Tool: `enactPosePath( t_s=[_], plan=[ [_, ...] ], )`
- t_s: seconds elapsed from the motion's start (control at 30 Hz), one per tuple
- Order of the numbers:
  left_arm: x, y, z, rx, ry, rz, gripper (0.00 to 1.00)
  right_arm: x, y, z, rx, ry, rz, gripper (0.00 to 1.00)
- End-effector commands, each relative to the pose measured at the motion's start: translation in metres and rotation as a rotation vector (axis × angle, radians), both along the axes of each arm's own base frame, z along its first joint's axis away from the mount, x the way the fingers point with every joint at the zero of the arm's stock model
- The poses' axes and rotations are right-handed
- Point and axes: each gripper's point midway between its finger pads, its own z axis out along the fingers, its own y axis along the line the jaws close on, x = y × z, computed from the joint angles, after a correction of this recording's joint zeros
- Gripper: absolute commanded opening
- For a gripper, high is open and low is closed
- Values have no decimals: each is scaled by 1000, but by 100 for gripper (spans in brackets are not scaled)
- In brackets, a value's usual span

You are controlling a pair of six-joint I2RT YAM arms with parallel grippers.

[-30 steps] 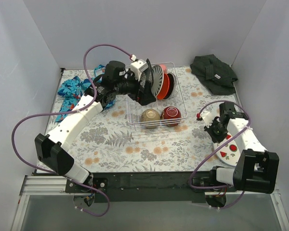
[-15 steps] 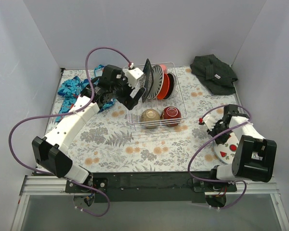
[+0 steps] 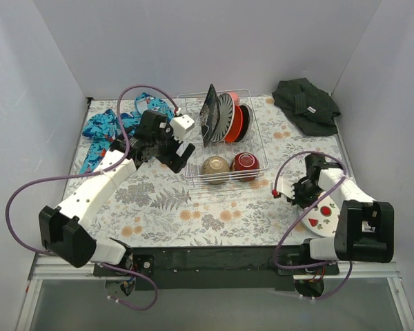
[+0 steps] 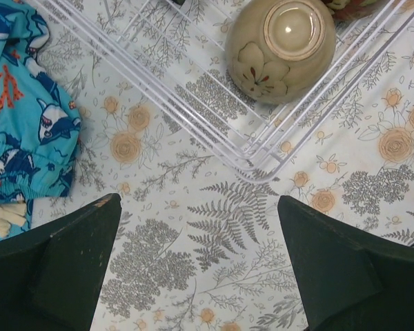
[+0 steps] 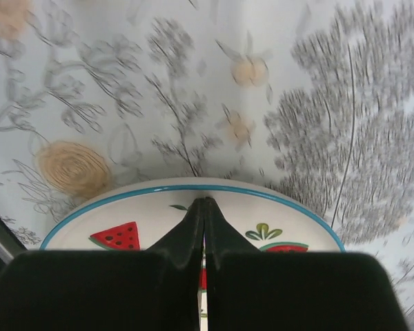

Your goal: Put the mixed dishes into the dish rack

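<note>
The white wire dish rack point(image 3: 188, 174) holds a dark square plate point(image 3: 210, 114), a black-striped white plate point(image 3: 223, 116), an orange plate point(image 3: 236, 125) and a black dish point(image 3: 245, 117), all on edge. A cream bowl point(image 3: 215, 166) and a dark red bowl point(image 3: 245, 163) sit in its near part. The cream bowl also shows in the left wrist view point(image 4: 281, 48). My left gripper point(image 3: 180, 153) point(image 4: 199, 200) is open and empty over the tablecloth beside the rack's near-left corner point(image 4: 252, 172). My right gripper point(image 3: 306, 197) point(image 5: 205, 201) is shut, its tips over the far rim of the watermelon-print plate point(image 3: 323, 216) point(image 5: 152, 207).
A blue patterned cloth point(image 3: 100, 131) point(image 4: 24, 117) lies at the far left. A dark green-black cloth point(image 3: 305, 103) lies at the far right corner. White walls close the table on three sides. The watermelon plate lies near the table's front right edge.
My left gripper let go of the dark square plate, now standing in the rack, and drew back left and nearer. My right gripper moved nearer and down over the watermelon plate.
</note>
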Motion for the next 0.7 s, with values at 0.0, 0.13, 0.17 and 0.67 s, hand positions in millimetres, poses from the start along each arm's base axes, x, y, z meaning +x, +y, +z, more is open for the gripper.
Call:
enactPosePath(
  t_s=[0.0, 0.13, 0.17, 0.67],
  plan=[
    [-17, 18, 31, -85, -71, 52, 98, -46, 54, -7, 141, 141, 220, 1],
    [-25, 42, 32, -125, -56, 126, 98, -53, 89, -1, 191, 162, 318, 1],
    [-27, 48, 30, -133, -42, 155, 98, -53, 103, 3, 197, 159, 376, 1],
    [-63, 107, 24, -248, 5, 383, 98, -83, 321, 28, 321, 239, 818, 1]
  ],
)
